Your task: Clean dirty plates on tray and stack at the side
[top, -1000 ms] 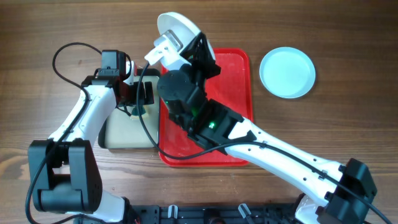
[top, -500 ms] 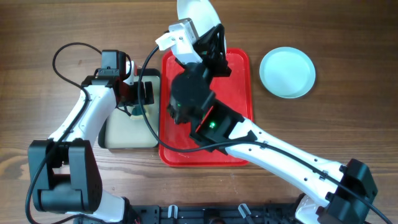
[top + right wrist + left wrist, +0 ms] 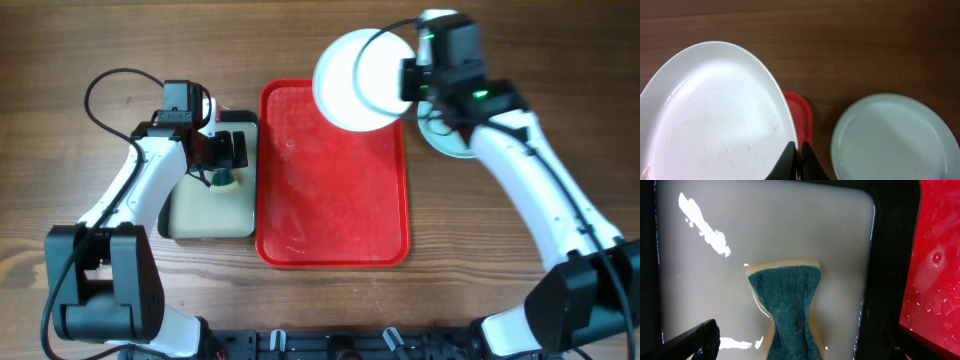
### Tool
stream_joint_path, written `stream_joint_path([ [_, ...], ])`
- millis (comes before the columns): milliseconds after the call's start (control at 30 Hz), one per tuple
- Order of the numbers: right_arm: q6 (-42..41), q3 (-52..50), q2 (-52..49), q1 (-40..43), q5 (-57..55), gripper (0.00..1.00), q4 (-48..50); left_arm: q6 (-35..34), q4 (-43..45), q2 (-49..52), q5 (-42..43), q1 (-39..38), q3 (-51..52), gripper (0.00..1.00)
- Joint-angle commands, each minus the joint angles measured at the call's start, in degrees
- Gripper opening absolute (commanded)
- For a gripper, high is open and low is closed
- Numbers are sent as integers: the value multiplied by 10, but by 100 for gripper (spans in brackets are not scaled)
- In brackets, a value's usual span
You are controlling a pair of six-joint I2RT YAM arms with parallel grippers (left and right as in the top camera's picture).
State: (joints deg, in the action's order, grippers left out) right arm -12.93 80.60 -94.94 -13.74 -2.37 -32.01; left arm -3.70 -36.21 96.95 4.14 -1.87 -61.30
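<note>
Worktop (image 3: pixel 80 40): wood, mid-brown, with the grain running left to right in the overhead view. Darker streaks cross it, most visibly along the far edge and at lower left. It fills the overhead frame to all four sides.

Near edge: a black rail (image 3: pixel 330 345) with small pale clips lies along the bottom of the frame.

Right wrist view: the same worktop reads darker and redder, with fine horizontal grain.

Light: even and diffuse. Shadows on the wood are short and soft-edged. In the left wrist view, white glare patches (image 3: pixel 702 225) sit on a wet beige surface.
</note>
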Motion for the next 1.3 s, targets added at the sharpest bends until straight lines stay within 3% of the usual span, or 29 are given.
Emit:
stream_joint_path([
  [0,-23,-5,-2,72,2,4,-28,3,0,-2,3,-2,3,100],
  [67,-23,-5,-15,116,-48,4,-45,3,0,-2,3,-2,3,100],
  [300,-39,-5,-126,207,-50,4,-42,3,0,-2,3,-2,3,100],
  [433,-36,-5,-166,213,-60,4,-40,3,0,-2,3,-2,3,100],
  [1000,-7,-5,-166,213,-111,6,-94,3,0,-2,3,-2,3,100],
  [1100,25,-5,-166,213,-111,25,-96,3,0,-2,3,-2,3,100],
  [1200,25,-5,-166,213,-111,32,-97,3,0,-2,3,-2,3,100],
  [1267,24,-5,-166,213,-107,53,-98,3,0,-2,3,-2,3,100],
])
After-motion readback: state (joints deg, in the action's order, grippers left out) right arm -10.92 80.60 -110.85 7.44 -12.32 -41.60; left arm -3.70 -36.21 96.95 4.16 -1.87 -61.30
